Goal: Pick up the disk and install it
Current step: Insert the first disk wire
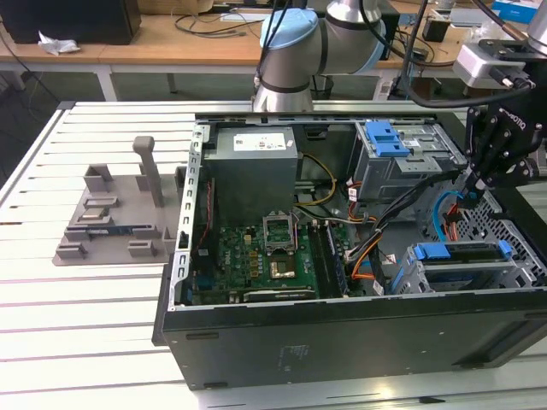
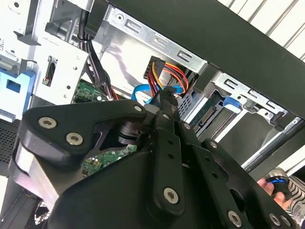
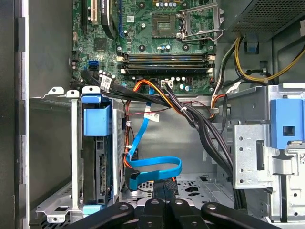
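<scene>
**Disk seated in its bay, gripper closed beside it**

Nearest in the exterior view we saw the case (image 1: pixel 342 333), a matt black steel box lying open-topped on a table (image 1: pixel 85 342) of white ribbed slats. Just behind its near wall, toward the exterior view's right, the disk (image 1: pixel 466 258) sat in a bare-metal bay (image 1: pixel 407 270), with blue plastic rails along its edges. In the first wrist view the disk (image 3: pixel 102 167) stood on edge between the bay's thin sheet walls. Its dark connector strip faced outward and a smooth blue tab capped one end.

The gripper (image 1: pixel 468 181), black and angular with round screw heads on its links, hung over the case just beyond the bay, apart from the disk. In the second wrist view its fingers (image 2: pixel 167 114) met at the tips, closed, and we could make out nothing between them. A flat, glossy blue cable (image 3: pixel 152 167) curled close to those tips, beside a bundle of black, orange and yellow wires.

Farther in lay the green board (image 1: pixel 256 256), studded with sockets and slots. Beyond it stood a grey perforated cage (image 1: pixel 402 171) topped by a blue latch (image 1: pixel 385 137), and a plain grey box of a power supply (image 1: pixel 252 171). A grey plastic slotted holder (image 1: pixel 111 222) rested on the table to the exterior view's left of the case. At the back rose the arm (image 1: pixel 291 43), rounded, silver-jointed and capped in pale blue.
</scene>
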### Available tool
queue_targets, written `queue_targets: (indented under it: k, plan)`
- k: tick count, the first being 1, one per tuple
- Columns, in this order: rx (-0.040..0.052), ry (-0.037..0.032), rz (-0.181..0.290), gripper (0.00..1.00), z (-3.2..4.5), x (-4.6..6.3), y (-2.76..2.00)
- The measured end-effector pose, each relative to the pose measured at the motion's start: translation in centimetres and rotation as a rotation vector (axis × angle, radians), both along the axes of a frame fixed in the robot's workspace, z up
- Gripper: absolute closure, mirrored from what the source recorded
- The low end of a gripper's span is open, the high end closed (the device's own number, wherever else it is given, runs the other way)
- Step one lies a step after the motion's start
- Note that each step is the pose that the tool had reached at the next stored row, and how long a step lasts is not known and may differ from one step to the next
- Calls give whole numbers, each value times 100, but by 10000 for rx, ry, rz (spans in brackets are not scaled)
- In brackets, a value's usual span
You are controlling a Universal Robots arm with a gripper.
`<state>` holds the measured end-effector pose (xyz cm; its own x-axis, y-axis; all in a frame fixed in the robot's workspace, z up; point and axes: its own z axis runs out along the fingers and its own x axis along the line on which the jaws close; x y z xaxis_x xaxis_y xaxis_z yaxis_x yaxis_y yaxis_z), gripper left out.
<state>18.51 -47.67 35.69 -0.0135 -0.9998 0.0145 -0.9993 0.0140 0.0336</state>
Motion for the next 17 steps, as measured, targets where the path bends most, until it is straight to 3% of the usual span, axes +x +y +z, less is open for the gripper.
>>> queue_targets:
  k: [2,4,6,9,11,12,14,16,17]
  plan:
    - [-1,0,0,89,0,0,0]
    - [-3,0,0,76,0,0,0]
    - [-5,0,0,76,0,0,0]
    - [-5,-3,0,76,93,0,0]
    - [-4,-5,2,76,100,0,0]
    - [-45,-5,3,76,99,0,0]
    - [-234,2,11,76,80,-1,0]
    - [-265,5,18,76,67,0,26]
    - [-260,7,19,76,62,0,66]
